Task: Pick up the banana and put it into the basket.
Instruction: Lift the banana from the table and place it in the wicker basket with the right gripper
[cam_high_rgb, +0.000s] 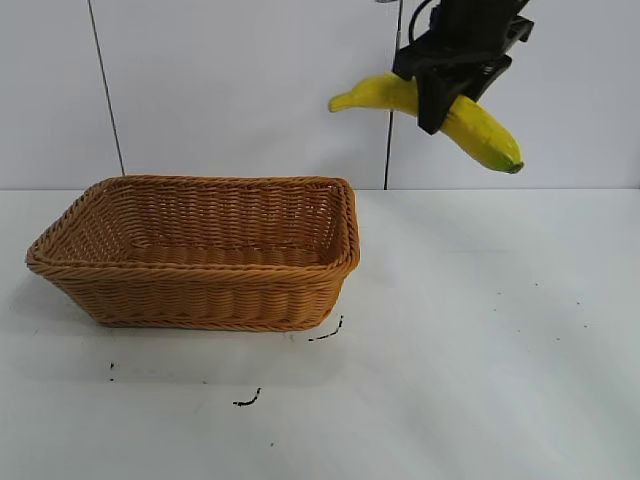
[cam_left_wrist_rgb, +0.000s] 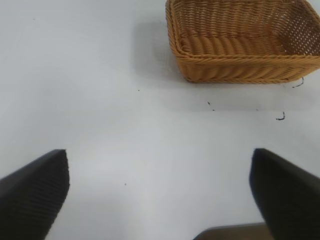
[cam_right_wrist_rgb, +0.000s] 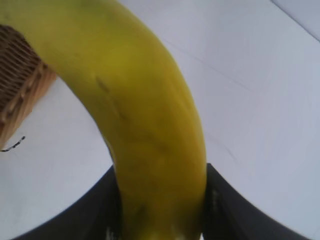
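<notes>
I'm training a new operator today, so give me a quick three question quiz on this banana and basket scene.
1. True or false: the banana already lies in the basket.
2. Which gripper holds the banana? A) left B) right
3. Fill in: the left gripper stands ____ over bare table.

Key: 1 false, the right gripper holds it in the air, beside the basket; 2 B; 3 open.

The tabletop (cam_high_rgb: 480, 340) is a plain white, matte surface. Several small black marks sit on it toward the front: a short curved stroke (cam_high_rgb: 326, 333), a second stroke (cam_high_rgb: 247, 400) nearer the front edge, and scattered dots (cam_high_rgb: 111, 367). Behind the tabletop stands a white panelled wall (cam_high_rgb: 240, 90) with two thin dark vertical seams (cam_high_rgb: 105, 85).
</notes>
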